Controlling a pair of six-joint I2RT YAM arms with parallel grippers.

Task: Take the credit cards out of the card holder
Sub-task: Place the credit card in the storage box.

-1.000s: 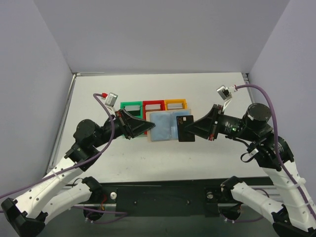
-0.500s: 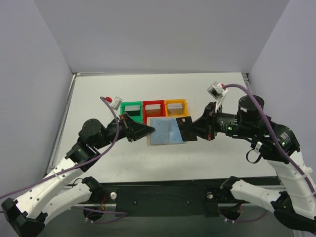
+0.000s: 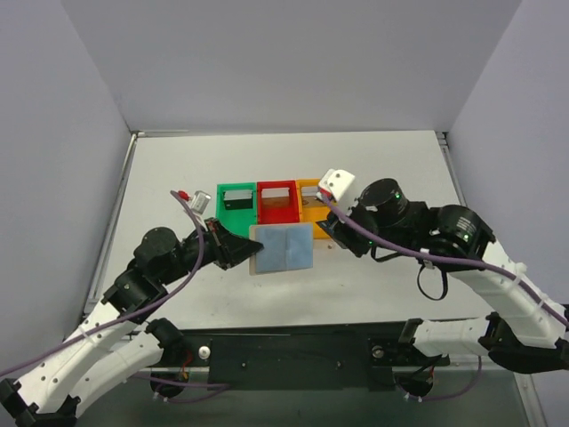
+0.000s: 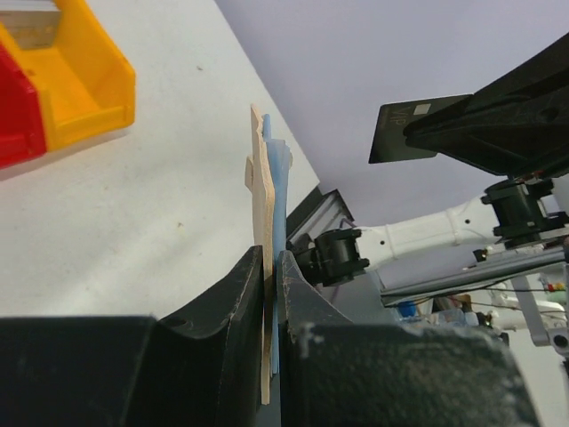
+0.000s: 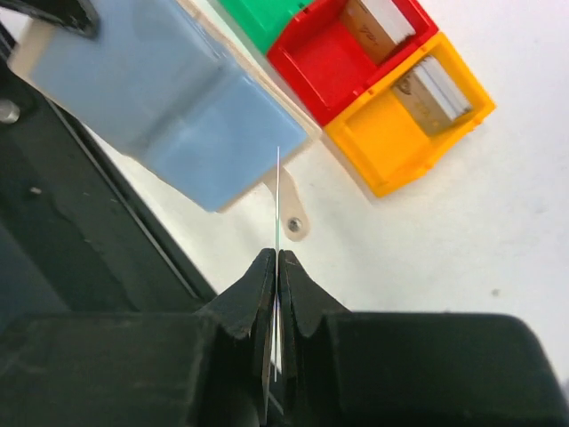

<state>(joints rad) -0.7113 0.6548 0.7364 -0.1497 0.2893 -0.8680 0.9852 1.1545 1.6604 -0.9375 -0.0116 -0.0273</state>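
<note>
The card holder (image 3: pixel 283 246) is open, a tan wallet with light blue inner panels (image 5: pixel 178 98), and it hangs above the table in front of the bins. My left gripper (image 3: pixel 244 250) is shut on its left edge; the left wrist view shows that edge (image 4: pixel 267 213) pinched between my left gripper's (image 4: pixel 272 258) black fingers. My right gripper (image 5: pixel 276 256) is shut on a thin dark credit card (image 5: pixel 277 200), seen edge-on. That card (image 4: pixel 416 130) is clear of the holder. From above, the right arm hides its own fingers.
Three small bins stand in a row behind the holder: green (image 3: pixel 236 205), red (image 3: pixel 276 189) and orange (image 3: pixel 313 184), each with a card in it. The right arm (image 3: pixel 391 222) reaches over the orange bin. Grey walls close the table on three sides.
The right gripper has turned, and the dark card is now off the holder's right edge. The left gripper has carried the holder a little left and nearer.
</note>
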